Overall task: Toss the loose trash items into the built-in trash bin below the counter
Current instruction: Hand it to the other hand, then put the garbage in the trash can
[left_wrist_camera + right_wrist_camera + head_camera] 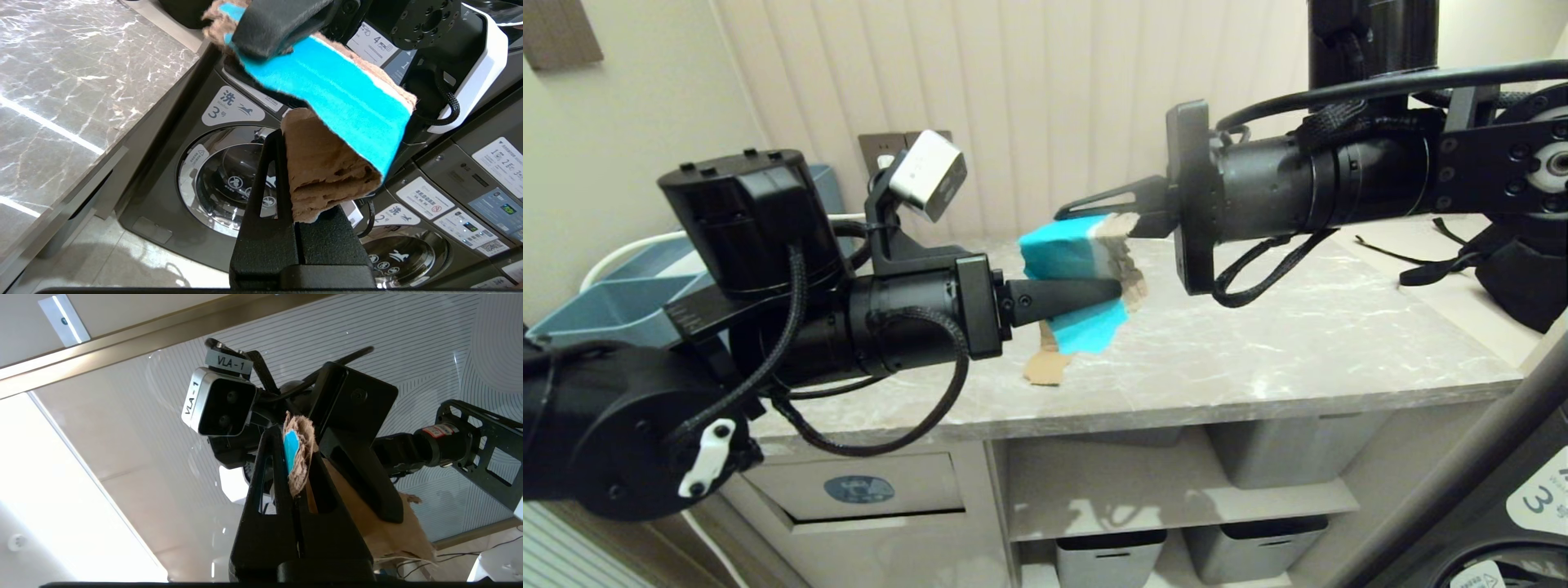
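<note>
Two black robot arms are meeting above a grey marble-patterned counter (1258, 343), both gripping the same piece of trash. The left gripper (1115, 292) is reaching in from the left, its fingers pressed together on the lower part of a torn cardboard scrap with a turquoise face (1068, 249). The right gripper (1123, 214) is reaching in from the right, its fingers pinching the upper, ragged brown edge of that same scrap. The scrap is hanging in the air between them, bent, over the middle of the counter and clear of its surface.

In the left wrist view the left gripper (296, 212) is clamping the brown corrugated end of the scrap (347, 106), while the other gripper's dark finger is covering the far end. In the right wrist view the right gripper (296, 477) is squeezing the scrap (295, 457) edge-on, with a sliver of turquoise showing.

A second, plain brown scrap (1045, 367) is lying flat on the counter near its front edge, just under the held piece.

Below the counter's front edge, toward its left end, the built-in trash bin (858, 490) is showing as a beige flap with a blue oval sticker. Grey storage bins (1282, 457) are sitting on open shelves to its right.
</note>
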Available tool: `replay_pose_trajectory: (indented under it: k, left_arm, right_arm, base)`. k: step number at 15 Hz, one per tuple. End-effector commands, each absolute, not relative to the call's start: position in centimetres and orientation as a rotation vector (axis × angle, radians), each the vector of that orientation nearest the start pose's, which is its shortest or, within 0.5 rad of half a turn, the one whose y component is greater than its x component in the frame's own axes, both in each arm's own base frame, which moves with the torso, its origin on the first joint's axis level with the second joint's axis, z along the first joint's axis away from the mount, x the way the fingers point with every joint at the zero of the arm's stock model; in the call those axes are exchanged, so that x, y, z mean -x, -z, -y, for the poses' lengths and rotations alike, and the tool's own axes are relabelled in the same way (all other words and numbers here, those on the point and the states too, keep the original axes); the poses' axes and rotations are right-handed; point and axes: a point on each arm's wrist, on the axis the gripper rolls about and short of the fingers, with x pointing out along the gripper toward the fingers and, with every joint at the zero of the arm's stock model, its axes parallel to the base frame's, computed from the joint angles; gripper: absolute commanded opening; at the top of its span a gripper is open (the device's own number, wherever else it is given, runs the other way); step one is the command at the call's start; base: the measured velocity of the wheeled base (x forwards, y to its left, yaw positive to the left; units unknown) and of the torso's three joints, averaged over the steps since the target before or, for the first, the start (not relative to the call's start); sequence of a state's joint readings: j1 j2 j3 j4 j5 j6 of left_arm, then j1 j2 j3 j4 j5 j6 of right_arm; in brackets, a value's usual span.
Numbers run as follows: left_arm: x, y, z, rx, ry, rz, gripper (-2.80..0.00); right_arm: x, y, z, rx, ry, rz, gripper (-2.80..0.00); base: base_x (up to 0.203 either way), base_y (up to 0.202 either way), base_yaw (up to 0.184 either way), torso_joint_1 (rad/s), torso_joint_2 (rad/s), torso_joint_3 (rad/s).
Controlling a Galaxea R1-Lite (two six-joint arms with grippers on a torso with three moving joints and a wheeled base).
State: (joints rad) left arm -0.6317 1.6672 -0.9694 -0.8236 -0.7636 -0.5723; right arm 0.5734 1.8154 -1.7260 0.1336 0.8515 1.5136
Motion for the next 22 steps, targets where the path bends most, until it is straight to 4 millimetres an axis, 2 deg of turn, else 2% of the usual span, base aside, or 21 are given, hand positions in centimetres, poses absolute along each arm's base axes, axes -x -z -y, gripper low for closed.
replay_pose_trajectory:
  k: [1, 4, 5, 10, 13, 15, 16, 20, 22]
  left_arm:
    - [-23.9, -25.6, 19.4, 0.467, 1.395, -0.265, -2.8]
    - [-23.8, -25.6, 19.3, 0.467, 1.395, -0.265, -2.8]
    - [-23.8, -25.6, 19.3, 0.466, 1.395, -0.265, -2.8]
    - [-23.2, -24.7, 18.9, 0.461, 1.382, -0.29, -2.8]
    - [-22.9, -24.5, 18.2, 0.472, 1.319, -0.281, -2.8]
    - [-23.1, -24.2, 16.7, 0.485, 1.229, -0.259, -2.8]
    - [-23.3, -24.1, 15.7, 0.488, 1.186, -0.241, -2.8]
    - [-24.9, -23.4, 11.1, 0.442, 0.997, -0.16, -2.8]
    - [-25.4, -23.4, 8.8, 0.405, 0.894, -0.111, -2.8]
  right_arm:
    - [-28.1, -33.0, -20.2, -1.262, -0.942, -1.261, -2.8]
    - [-28.0, -33.0, -20.1, -1.262, -0.942, -1.259, -2.8]
    - [-27.9, -33.1, -20.0, -1.261, -0.944, -1.259, 0.0]
    - [-27.5, -33.5, -19.6, -1.261, -0.947, -1.243, 0.0]
    - [-27.8, -33.9, -16.9, -1.297, -0.898, -1.179, 0.0]
    - [-26.9, -34.6, -14.2, -1.324, -0.864, -1.119, 0.0]
    - [-26.2, -34.8, -12.9, -1.337, -0.845, -1.087, -2.8]
    - [-23.0, -36.2, -6.8, -1.366, -0.769, -0.868, -2.8]
    - [-21.2, -35.3, -4.4, -1.238, -0.684, -0.659, -2.8]
  base:
    - [0.0, 0.0, 0.0, 0.0, 0.0, 0.0]
    - [0.0, 0.0, 0.0, 0.0, 0.0, 0.0]
    - [0.0, 0.0, 0.0, 0.0, 0.0, 0.0]
    - [0.0, 0.0, 0.0, 0.0, 0.0, 0.0]
    - [0.0, 0.0, 0.0, 0.0, 0.0, 0.0]
    - [0.0, 0.0, 0.0, 0.0, 0.0, 0.0]
    - [0.0, 0.0, 0.0, 0.0, 0.0, 0.0]
    - [0.0, 0.0, 0.0, 0.0, 0.0, 0.0]
    - [0.0, 0.0, 0.0, 0.0, 0.0, 0.0]
